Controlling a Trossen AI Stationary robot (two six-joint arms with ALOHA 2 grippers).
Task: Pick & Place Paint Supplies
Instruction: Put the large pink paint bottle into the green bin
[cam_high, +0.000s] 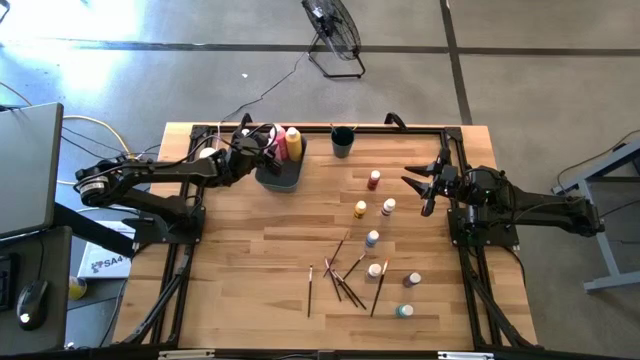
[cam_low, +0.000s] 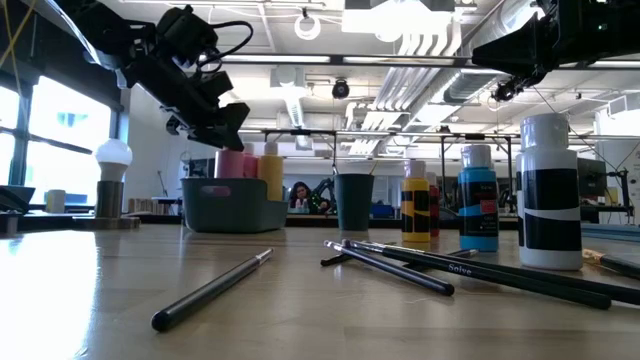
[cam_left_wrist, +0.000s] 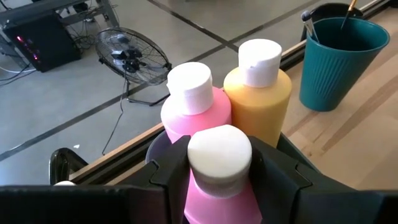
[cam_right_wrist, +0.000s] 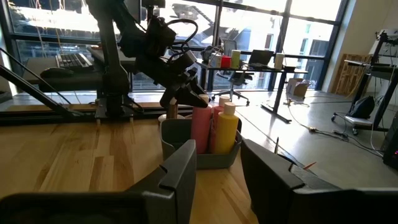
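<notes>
Hovering over the dark grey bin (cam_high: 283, 176) at the table's far left-centre, the left gripper (cam_left_wrist: 219, 163) had its jaws part open around the top of a pink squeeze bottle (cam_left_wrist: 221, 198), white cap showing between the fingers (cam_left_wrist: 171, 168); second pink bottle (cam_left_wrist: 194, 102) and yellow bottle (cam_left_wrist: 258, 87) stood upright in the bin just beyond it, touching each other. Teal cup (cam_high: 342, 141) sat just right of the bin with a couple of brush handles sticking out. Right gripper (cam_high: 421, 184) hung above the table well right of the bin, jaws parted about halfway and holding nothing, pointed back toward the bin. Small white-capped paint bottles were scattered between the bin and the right arm: red one (cam_high: 374, 179) nearest the cup, yellow one (cam_high: 360, 209) and white one (cam_high: 388, 207) nearer the front, then a blue one (cam_high: 372, 238), plus more toward the front edge incl. a teal one (cam_high: 404, 311). Loose brushes (cam_high: 345, 280) lay in a crossed pile on the table (cam_high: 240, 260) front of the bin, one stray brush (cam_high: 310, 290) just left of the pile. White knob on tan base (cam_low: 112, 180) stood left of the bin in the low view
</notes>
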